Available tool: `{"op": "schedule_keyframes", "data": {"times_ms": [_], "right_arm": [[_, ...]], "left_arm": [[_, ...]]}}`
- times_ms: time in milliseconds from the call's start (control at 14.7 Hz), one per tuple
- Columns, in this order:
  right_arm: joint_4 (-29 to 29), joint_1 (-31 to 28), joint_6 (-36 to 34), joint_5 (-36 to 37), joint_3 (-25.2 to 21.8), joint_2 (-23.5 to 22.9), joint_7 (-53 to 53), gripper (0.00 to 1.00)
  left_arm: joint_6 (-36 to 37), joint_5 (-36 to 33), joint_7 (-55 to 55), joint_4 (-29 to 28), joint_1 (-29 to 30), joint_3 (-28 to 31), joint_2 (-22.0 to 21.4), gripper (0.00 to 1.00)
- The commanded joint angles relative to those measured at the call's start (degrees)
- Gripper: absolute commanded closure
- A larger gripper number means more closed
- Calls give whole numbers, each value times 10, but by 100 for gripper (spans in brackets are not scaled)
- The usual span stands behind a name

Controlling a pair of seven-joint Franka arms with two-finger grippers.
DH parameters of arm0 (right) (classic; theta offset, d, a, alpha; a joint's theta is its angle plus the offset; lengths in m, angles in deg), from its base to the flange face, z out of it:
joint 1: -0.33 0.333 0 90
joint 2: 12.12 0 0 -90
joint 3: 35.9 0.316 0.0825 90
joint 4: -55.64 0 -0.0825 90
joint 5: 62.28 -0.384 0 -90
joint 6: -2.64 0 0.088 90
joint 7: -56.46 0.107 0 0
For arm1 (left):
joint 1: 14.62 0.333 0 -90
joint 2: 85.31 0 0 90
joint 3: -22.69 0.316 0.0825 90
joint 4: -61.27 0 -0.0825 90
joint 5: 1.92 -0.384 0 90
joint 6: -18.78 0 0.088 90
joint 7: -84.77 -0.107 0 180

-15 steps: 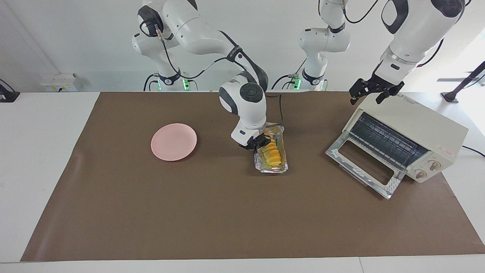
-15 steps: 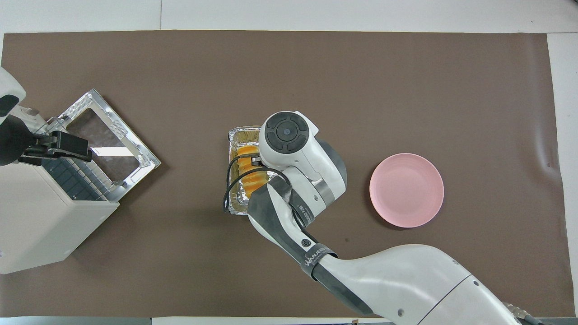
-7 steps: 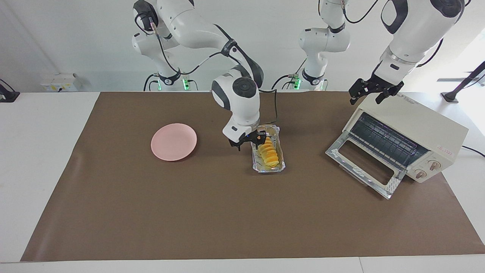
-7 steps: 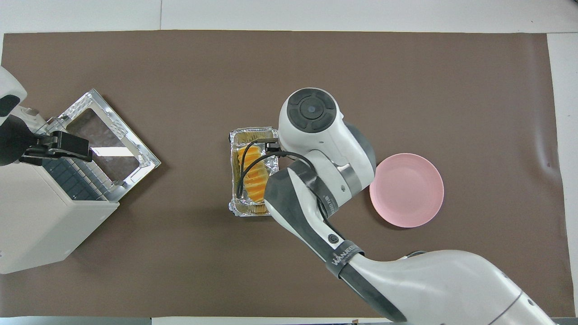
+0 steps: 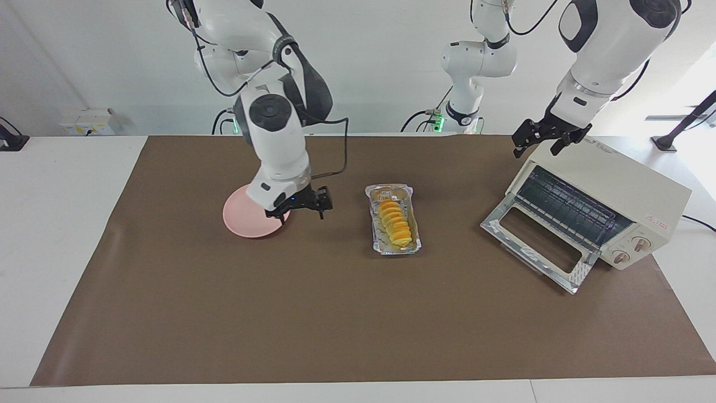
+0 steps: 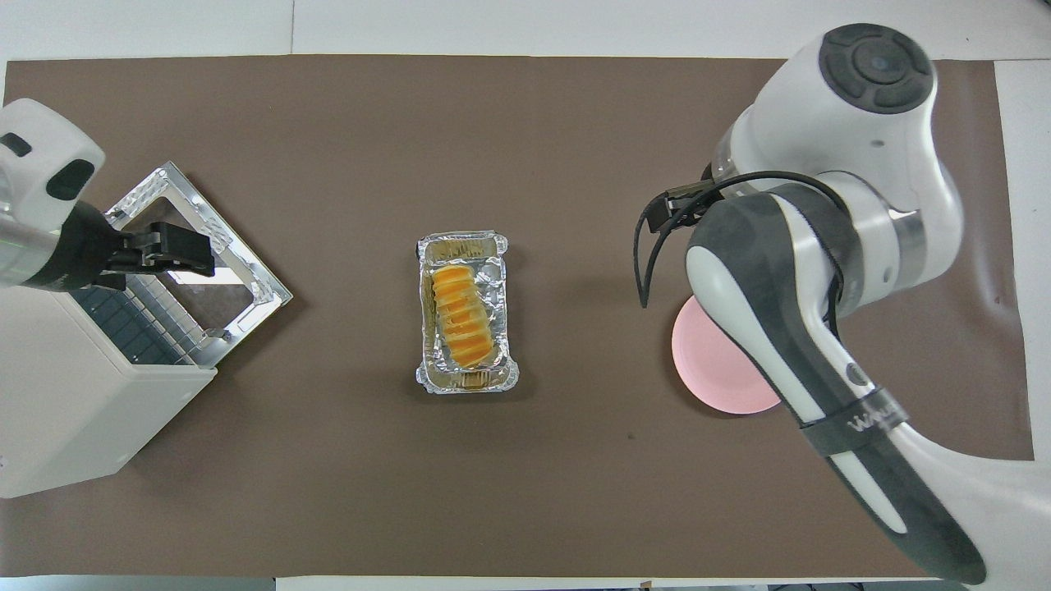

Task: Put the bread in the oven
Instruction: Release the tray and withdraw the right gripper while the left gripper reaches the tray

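The bread [image 5: 397, 223], a golden-yellow ridged loaf, lies in a crinkled foil tray [image 5: 411, 197] in the middle of the mat; it also shows in the overhead view [image 6: 460, 316]. The cream oven [image 5: 615, 179] stands at the left arm's end with its glass door [image 5: 534, 246] dropped open; it shows in the overhead view too [image 6: 74, 394]. My right gripper [image 5: 300, 208] is open and empty, up over the mat near the edge of the pink plate. My left gripper [image 5: 538, 140] is open and hovers over the oven's top front corner.
A round pink plate [image 5: 246, 223] lies toward the right arm's end, partly covered by the right arm; it shows in the overhead view [image 6: 714, 369]. A brown mat [image 5: 335, 324] covers the table.
My right gripper has left the bread in the foil tray, risen and swung toward the pink plate. The tray has shifted slightly. The left gripper has hardly moved.
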Motion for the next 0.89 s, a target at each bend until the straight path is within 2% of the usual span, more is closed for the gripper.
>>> {"op": "schedule_keyframes", "data": {"times_ms": [0, 136, 273, 545, 682, 818], "right_arm": [[-14, -40, -33, -6, 6, 31, -68, 0], [-15, -72, -56, -3, 6, 53, -105, 0], [-17, -94, -92, -3, 6, 80, -131, 0], [-51, -127, -160, -4, 7, 158, -131, 0], [-79, -131, -167, -4, 8, 193, -128, 0], [-93, -131, -166, -4, 8, 207, -125, 0]], "left_arm": [[-49, 43, 27, -1, -46, 7, 33, 0], [-64, 56, 98, 41, -109, 8, 97, 0], [-114, 47, 171, 56, -165, 8, 153, 0], [-224, 49, 184, -10, -230, 4, 187, 0], [-265, 49, 191, -53, -249, 4, 188, 1], [-303, 50, 193, -66, -265, 4, 215, 1]]}}
